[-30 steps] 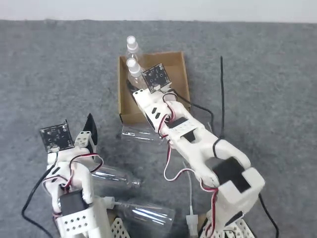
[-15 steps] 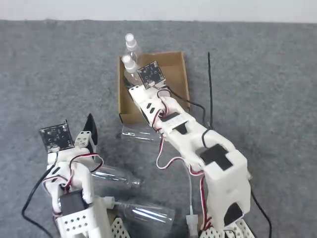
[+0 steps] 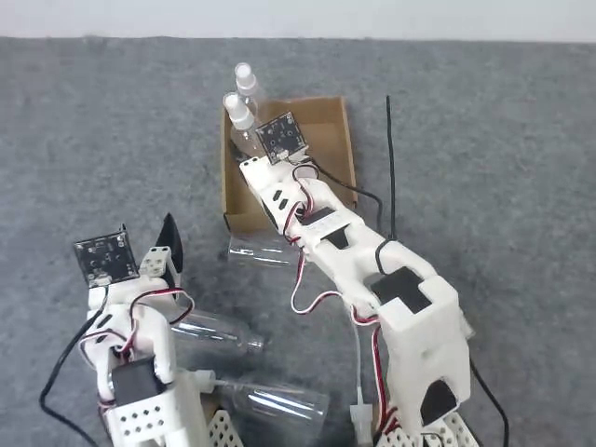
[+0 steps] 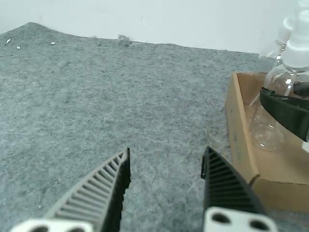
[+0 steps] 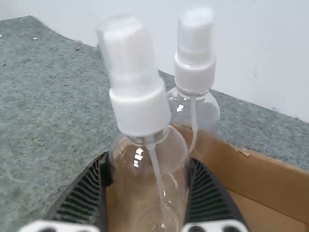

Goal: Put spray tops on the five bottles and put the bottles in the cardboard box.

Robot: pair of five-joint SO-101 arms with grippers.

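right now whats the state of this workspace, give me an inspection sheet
surface: grey felt mat, flat.
job's things: brown cardboard box; clear bottle with white spray top held upright in the box's left part; second topped bottle standing at its far left corner, inside or behind it cannot be told; three clear bottles lying on the mat, one in front of the box, two beside the left arm's base; loose white spray top with tube by the right arm's base.
clutter: lint flecks at the mat's far edge.
grippers: left gripper open above bare mat; right gripper shut on the topped bottle.
cables: black cable on the mat right of the box; servo wires looped along the right arm.
surroundings: white wall.
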